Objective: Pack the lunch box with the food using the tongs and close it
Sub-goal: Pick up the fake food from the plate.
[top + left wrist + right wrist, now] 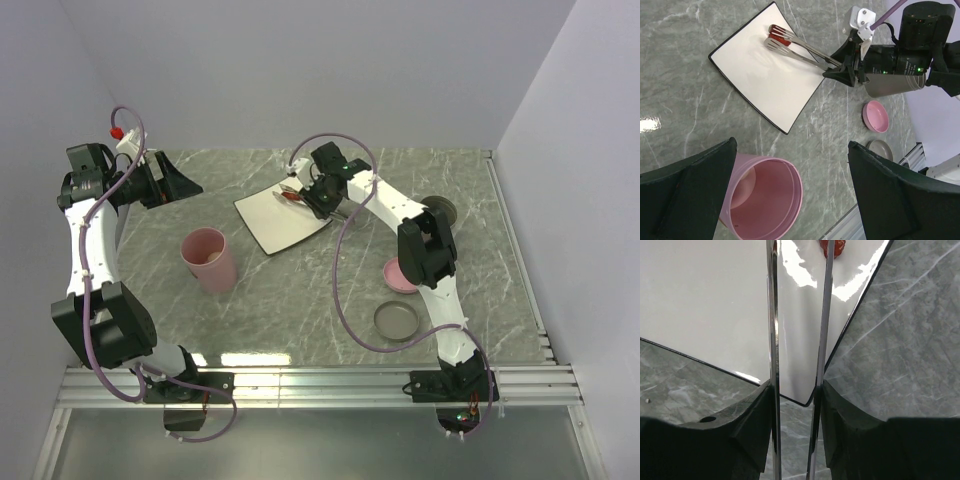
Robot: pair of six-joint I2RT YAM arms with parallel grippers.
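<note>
Slim silver tongs [799,49] reach over the white square plate [755,75], and my right gripper [844,71] is shut on their arms. In the right wrist view the two tong arms [773,330] run up between my fingers [752,415], pressed from both sides. Their tips sit on either side of a glossy red-brown piece of food [779,40] at the plate's far corner, also visible at the top of the right wrist view [833,247]. The pink round lunch box [209,259] stands uncovered left of the plate. My left gripper [792,146] hangs open above it [765,196], holding nothing.
A small pink dish [399,276] and a grey round lid [397,321] lie right of the plate, near the right arm. A grey cup [440,210] stands behind that arm. The table's metal rail [320,385] runs along the near edge.
</note>
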